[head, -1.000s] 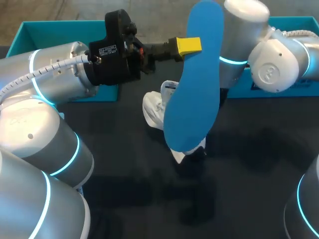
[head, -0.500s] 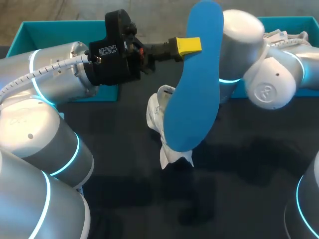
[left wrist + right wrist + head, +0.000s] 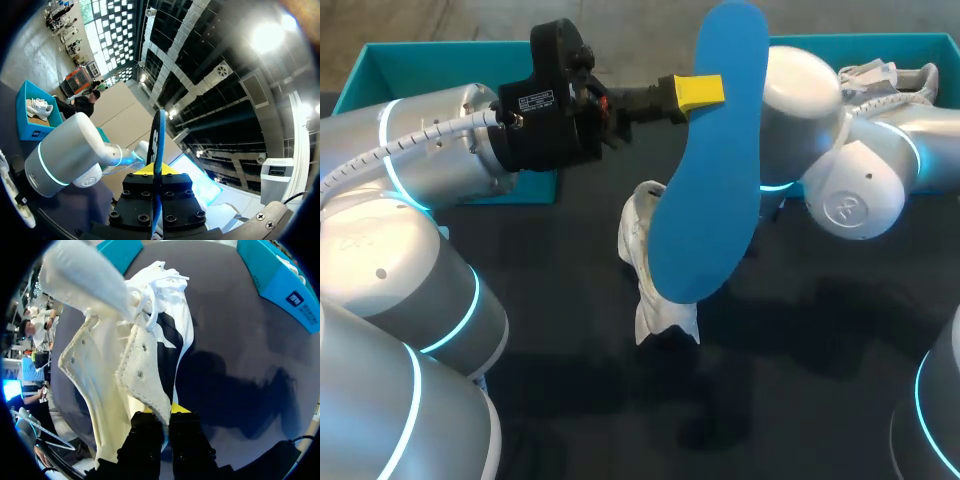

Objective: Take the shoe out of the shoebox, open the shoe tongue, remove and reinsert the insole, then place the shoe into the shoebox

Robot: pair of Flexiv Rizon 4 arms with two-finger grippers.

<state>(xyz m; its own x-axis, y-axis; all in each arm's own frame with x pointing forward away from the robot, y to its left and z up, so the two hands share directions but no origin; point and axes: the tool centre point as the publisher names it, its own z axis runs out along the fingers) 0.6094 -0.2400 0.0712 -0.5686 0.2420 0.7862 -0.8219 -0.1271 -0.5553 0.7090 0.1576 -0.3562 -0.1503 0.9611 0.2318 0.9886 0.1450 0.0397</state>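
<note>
My left gripper (image 3: 692, 93) is shut on a blue insole (image 3: 712, 180), held upright high over the table. In the left wrist view the insole (image 3: 158, 145) stands edge-on between the fingers of that gripper (image 3: 155, 175). A white shoe (image 3: 638, 250) is held about level just behind the insole, above the dark table (image 3: 820, 330). In the head view my right arm (image 3: 840, 170) comes in from the right and its gripper is hidden behind the insole. In the right wrist view my right gripper (image 3: 162, 417) is shut on the edge of the shoe's (image 3: 150, 340) opening, its tongue and laces spread ahead.
One teal shoebox (image 3: 440, 58) stands at the back left, partly behind my left arm. Another teal shoebox (image 3: 905, 45) is at the back right behind my right arm, also seen as a teal shoebox (image 3: 280, 280) beyond the shoe.
My right arm has swung lower and toward the left, carrying the shoe down and forward and turning its toe toward the back. The left arm and insole have stayed still.
</note>
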